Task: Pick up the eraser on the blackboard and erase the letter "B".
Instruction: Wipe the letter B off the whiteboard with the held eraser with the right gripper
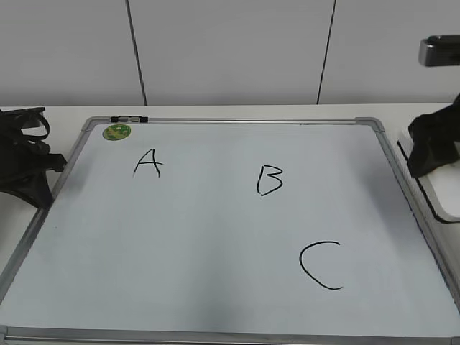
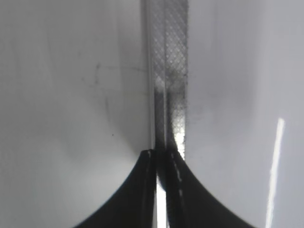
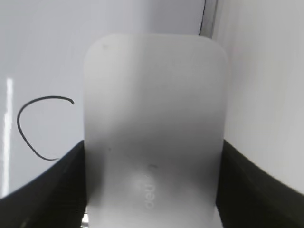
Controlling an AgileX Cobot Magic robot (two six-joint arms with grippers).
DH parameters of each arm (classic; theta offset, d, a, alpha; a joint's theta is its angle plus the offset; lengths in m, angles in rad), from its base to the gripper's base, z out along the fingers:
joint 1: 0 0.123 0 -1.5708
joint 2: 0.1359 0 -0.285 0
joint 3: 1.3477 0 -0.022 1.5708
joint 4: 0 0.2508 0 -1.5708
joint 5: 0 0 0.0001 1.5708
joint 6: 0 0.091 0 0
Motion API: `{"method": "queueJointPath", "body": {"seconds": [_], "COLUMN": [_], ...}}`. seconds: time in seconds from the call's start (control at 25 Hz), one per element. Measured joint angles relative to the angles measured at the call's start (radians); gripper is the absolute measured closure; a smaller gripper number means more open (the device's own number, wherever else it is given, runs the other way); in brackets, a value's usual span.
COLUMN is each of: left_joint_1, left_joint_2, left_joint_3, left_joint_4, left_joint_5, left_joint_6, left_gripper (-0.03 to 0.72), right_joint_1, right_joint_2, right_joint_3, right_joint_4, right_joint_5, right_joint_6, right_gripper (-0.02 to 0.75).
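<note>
The blackboard (image 1: 230, 121) lies flat on the table, a white board with a silver frame. The letter "B" (image 1: 269, 180) is drawn in black at its centre right, whole. My right gripper (image 1: 431, 151) is shut on the eraser (image 1: 442, 192), a flat white block, at the board's right edge, well right of the "B". In the right wrist view the eraser (image 3: 154, 118) fills the space between the jaws (image 3: 152, 147). My left gripper (image 1: 32, 169) is shut and empty at the board's left edge; in the left wrist view its tips (image 2: 164, 154) sit over the frame (image 2: 171, 71).
A black "A" (image 1: 147, 164) is at the upper left and a black "C" (image 1: 321, 264) at the lower right, also seen in the right wrist view (image 3: 38, 126). A round green magnet (image 1: 116, 131) sits in the top left corner. A white wall stands behind the table.
</note>
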Motion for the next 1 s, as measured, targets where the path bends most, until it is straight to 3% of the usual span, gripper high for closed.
{"method": "queueJointPath", "body": {"seconds": [0.24, 0.72, 1.0], "left_joint_1": [0.000, 0.000, 0.000], "left_joint_2": [0.000, 0.000, 0.000], "left_joint_3": [0.000, 0.000, 0.000], "left_joint_4": [0.000, 0.000, -0.001], "left_joint_5": [0.000, 0.000, 0.000], "left_joint_6": [0.000, 0.000, 0.000], "left_gripper": [0.678, 0.678, 0.678], "right_joint_1": [0.007, 0.223, 0.259], "right_joint_2": [0.090, 0.395, 0.552], "right_joint_3": [-0.155, -0.491, -0.684], "right_joint_4": [0.026, 0.026, 0.033], "right_joint_5": [0.089, 0.157, 0.195], "right_joint_6": [-0.018, -0.030, -0.041], "right_gripper": [0.185, 0.186, 0.186]}}
